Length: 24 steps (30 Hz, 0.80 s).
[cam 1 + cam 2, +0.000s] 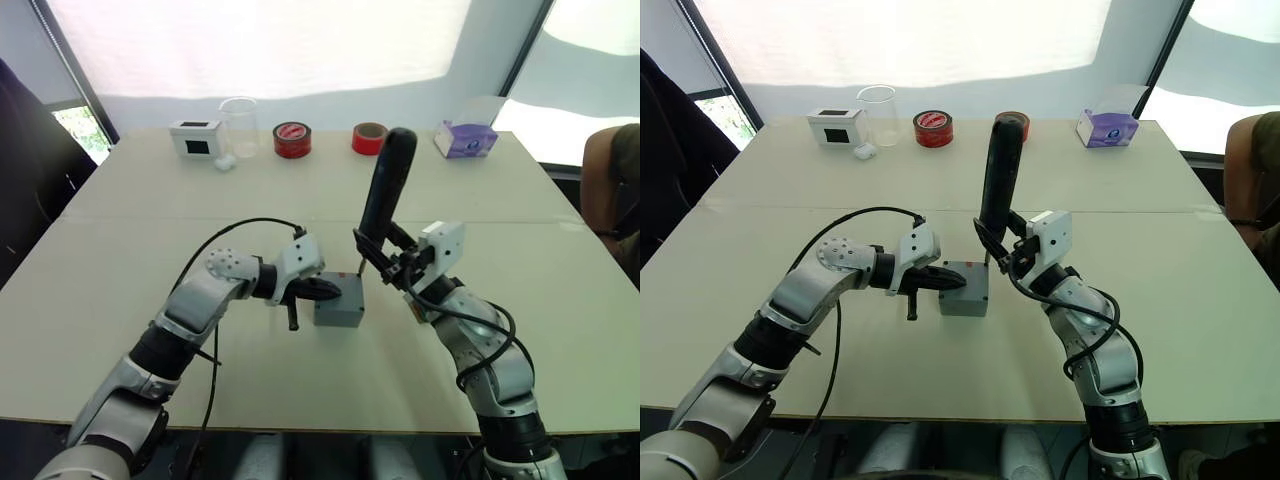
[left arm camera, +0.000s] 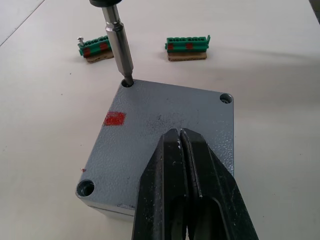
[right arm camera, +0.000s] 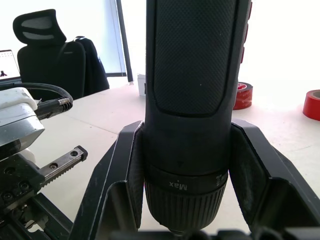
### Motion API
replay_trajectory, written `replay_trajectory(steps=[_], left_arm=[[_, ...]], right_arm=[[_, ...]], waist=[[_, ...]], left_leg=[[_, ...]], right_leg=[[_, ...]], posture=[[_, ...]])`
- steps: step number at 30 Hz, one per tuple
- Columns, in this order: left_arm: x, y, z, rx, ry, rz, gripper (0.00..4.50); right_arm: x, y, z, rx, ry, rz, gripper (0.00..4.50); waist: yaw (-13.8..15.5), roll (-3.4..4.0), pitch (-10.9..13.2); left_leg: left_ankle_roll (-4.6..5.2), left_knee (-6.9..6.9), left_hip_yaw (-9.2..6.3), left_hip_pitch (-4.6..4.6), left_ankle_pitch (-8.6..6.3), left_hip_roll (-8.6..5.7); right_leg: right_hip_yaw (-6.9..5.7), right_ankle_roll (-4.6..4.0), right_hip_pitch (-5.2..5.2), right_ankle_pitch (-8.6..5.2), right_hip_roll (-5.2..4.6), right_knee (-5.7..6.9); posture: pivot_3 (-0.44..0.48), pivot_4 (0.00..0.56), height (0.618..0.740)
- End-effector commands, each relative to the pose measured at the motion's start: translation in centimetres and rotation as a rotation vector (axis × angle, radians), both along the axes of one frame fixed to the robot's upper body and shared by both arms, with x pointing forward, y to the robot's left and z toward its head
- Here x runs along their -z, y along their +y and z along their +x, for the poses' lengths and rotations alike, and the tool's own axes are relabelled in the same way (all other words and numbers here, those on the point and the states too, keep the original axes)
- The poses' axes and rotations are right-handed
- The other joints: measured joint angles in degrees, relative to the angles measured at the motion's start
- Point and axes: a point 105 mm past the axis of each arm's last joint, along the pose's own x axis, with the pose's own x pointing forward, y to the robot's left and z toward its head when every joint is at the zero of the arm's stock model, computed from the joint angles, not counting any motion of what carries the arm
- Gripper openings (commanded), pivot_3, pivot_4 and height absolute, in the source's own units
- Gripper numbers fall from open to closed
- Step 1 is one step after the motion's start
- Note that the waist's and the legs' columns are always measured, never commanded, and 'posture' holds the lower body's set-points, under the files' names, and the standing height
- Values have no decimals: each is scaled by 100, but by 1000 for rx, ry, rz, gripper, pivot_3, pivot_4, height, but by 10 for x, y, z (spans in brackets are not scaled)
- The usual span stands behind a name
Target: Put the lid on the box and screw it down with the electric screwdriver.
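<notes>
The grey box (image 1: 340, 312) stands mid-table with the lid (image 2: 165, 120) lying on top of it. The top face carries a small red mark (image 2: 114, 118) and corner screw holes. My left gripper (image 2: 181, 132) is shut, with its tips resting on the lid's top. My right gripper (image 1: 383, 255) is shut on the black electric screwdriver (image 1: 386, 185) and holds it upright. The screwdriver's metal bit (image 2: 118, 47) stands in the lid's far corner hole. In the right wrist view, the fingers (image 3: 125, 170) clamp the screwdriver body (image 3: 192, 75) from both sides.
Two green connector strips (image 2: 95, 47) (image 2: 186, 47) lie just to the right of the box. Along the far edge stand a white box with a black screen (image 1: 196, 138), a clear beaker (image 1: 240, 125), two red tape rolls (image 1: 292, 140) (image 1: 369, 138) and a purple tissue box (image 1: 465, 138). A person (image 1: 615, 190) sits at the right.
</notes>
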Motion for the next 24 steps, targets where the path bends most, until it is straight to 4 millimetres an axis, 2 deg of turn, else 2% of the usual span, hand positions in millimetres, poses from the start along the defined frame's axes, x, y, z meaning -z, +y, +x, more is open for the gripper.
replay_trajectory(steps=[1, 9, 12, 14, 18, 19, 21, 24], left_arm=[[14, 5, -1, -13, 29, 56, 0], [14, 5, -1, -11, 30, 55, 0], [15, 5, -1, -12, 32, 55, 0], [16, 5, -1, -12, 37, 56, 0], [23, 9, -1, -19, 55, 64, 0], [23, 10, -1, -19, 56, 65, 0], [25, 11, 1, -27, 50, 72, 0], [29, 15, 9, -62, -8, 116, 0]], right_arm=[[49, -3, 0, 14, 204, -51, 1774], [46, -4, 0, 12, 194, -58, 1774], [34, -7, 4, 23, 157, -62, 1774], [19, -9, 9, 36, 121, -63, 1774], [-49, -17, 22, 69, 9, -40, 1774], [-58, -18, 23, 71, -1, -37, 1774], [-84, -23, 25, 84, -11, -31, 1774], [-115, -30, 24, 80, 14, -12, 1774]], waist=[[0, 0, 0], [-1, -3, -3], [-2, -3, -3], [-4, 0, -1], [1, 28, 24], [6, 33, 34], [42, 36, 36], [88, 41, 38]], left_leg=[[0, -3, 0, 0, 0, 0], [-1, -36, 0, 1, 0, 0], [-1, -41, 0, 1, 1, 0], [-1, -41, 0, 1, 0, 0], [-1, -41, 1, -8, 1, 0], [-1, -40, 2, -14, 1, -1], [-2, -40, 2, -37, 4, -1], [-14, -25, 3, -133, 14, -3]], right_leg=[[0, 0, 0, 0, -1, -2], [0, -2, -5, -1, -3, -26], [0, -4, -7, -2, -4, -28], [0, -4, -7, -2, -5, -28], [0, -5, -15, -2, -8, -28], [-1, -6, -20, -1, -10, -28], [-4, -7, -43, 0, -10, -28], [-4, -8, -123, 8, -11, -7]], posture=[[0, 150, 740], [0, 150, 740], [0, 150, 740], [0, 150, 740], [0, 150, 740], [0, 150, 740], [0, 150, 740], [0, 150, 740]])
